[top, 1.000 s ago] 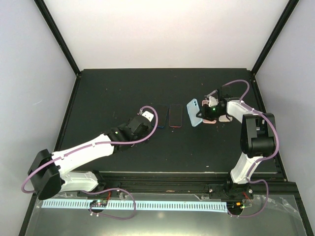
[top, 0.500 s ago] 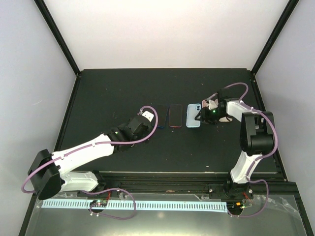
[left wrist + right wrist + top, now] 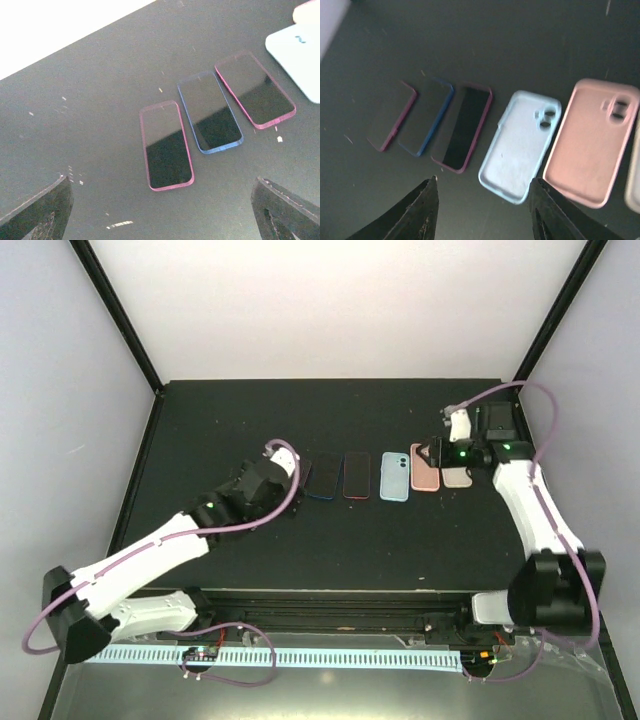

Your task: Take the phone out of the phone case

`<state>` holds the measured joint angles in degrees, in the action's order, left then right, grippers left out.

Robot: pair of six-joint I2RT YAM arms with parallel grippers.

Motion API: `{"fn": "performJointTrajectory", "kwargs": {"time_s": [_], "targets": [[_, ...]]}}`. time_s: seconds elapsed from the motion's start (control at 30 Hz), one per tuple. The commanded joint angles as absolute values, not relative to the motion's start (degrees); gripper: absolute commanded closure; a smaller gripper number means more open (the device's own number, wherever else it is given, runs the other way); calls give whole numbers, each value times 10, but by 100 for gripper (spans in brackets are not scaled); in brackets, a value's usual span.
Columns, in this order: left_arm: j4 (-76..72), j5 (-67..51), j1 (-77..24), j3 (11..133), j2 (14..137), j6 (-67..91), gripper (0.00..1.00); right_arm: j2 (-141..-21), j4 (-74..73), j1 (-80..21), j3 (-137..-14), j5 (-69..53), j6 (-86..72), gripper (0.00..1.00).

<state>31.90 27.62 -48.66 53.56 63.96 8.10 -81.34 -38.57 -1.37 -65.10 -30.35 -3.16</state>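
Three bare phones lie face up in a row on the dark table (image 3: 240,420): a pink-edged phone (image 3: 166,145), a blue-edged phone (image 3: 210,111) and a red-edged phone (image 3: 255,89), side by side and not touching. Just to their right lie three empty cases: a light blue case (image 3: 394,476), a pink case (image 3: 425,468) and a pale case (image 3: 458,477).

A second ago the right gripper (image 3: 485,210) held the light blue case tilted off the table. Half a second ago that case was already down flat. Now it lies inside-up between the red-edged phone and the pink case, its camera hole towards the far edge. The right gripper has let go and pulled back above the pink and pale cases. Its fingers stand partly apart with nothing between them.

The left gripper (image 3: 160,215) has drawn back from the left end of the phone row, close to the pink-edged phone. Its fingers have spread to their widest and hold nothing.

No phone sits in any case in view, so the removal looks finished. What remains appears to be only the arms drawing away.
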Motion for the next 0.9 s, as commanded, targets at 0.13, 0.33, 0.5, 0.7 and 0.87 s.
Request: {"fn": "performJointTrajectory", "kwargs": {"time_s": [0.13, 0.33, 0.5, 0.7, 0.87], "targets": [[351, 249, -389, 619, 570, 37, 1, -619, -276, -10, -602, -244, 20, 33], [264, 235, -334, 554, 512, 32, 1, -561, -236, -10, -574, -236, -15, 1], [200, 269, -320, 478, 448, 74, 1, -475, -117, -11, -482, -182, -104, 0], [205, 334, -321, 479, 436, 109, 1, -462, -145, -10, -491, -92, -128, 0], [208, 343, -322, 480, 439, 110, 1, -451, -146, -11, -489, -115, -100, 0]]}}
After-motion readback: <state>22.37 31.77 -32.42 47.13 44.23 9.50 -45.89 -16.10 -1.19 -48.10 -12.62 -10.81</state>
